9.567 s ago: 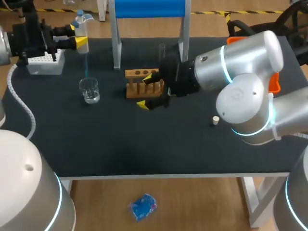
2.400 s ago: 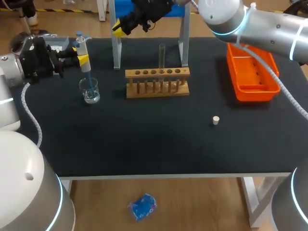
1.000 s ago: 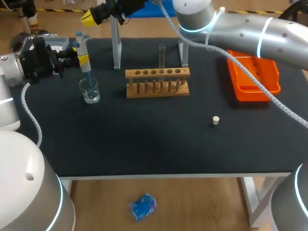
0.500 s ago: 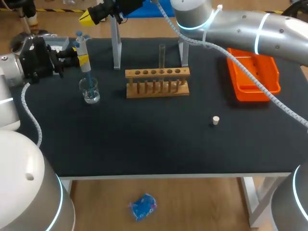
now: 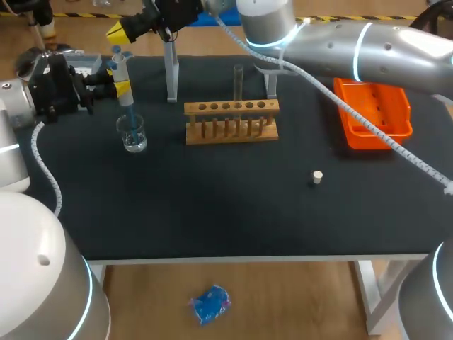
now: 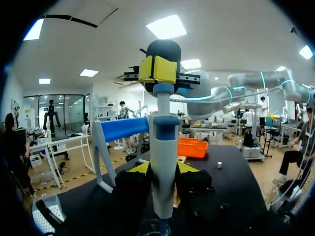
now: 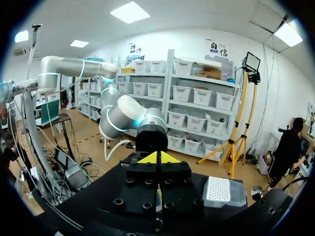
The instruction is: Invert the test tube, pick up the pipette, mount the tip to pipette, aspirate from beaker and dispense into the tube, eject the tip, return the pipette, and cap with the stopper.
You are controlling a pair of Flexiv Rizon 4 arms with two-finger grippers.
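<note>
Your left gripper (image 6: 162, 168) clasped the pipette (image 5: 119, 65) upright, its tip down in the beaker (image 5: 132, 133); your right gripper (image 5: 115, 31), fingers pressed together, sat just above the plunger.

Clad in rounded silver-grey shells on left arm (image 5: 13, 134) and right arm (image 5: 368, 49), with glowing cyan rings at the joints. Fitted with black wrist plate (image 7: 128, 201) with screw holes, yellow fingertips (image 5: 117, 31) and white coiled cable (image 5: 44, 166).

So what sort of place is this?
Seemingly a robotics lab staged as a chemistry bench: a wooden test tube rack, a glass beaker, and a pipette held by the left claw.
</note>
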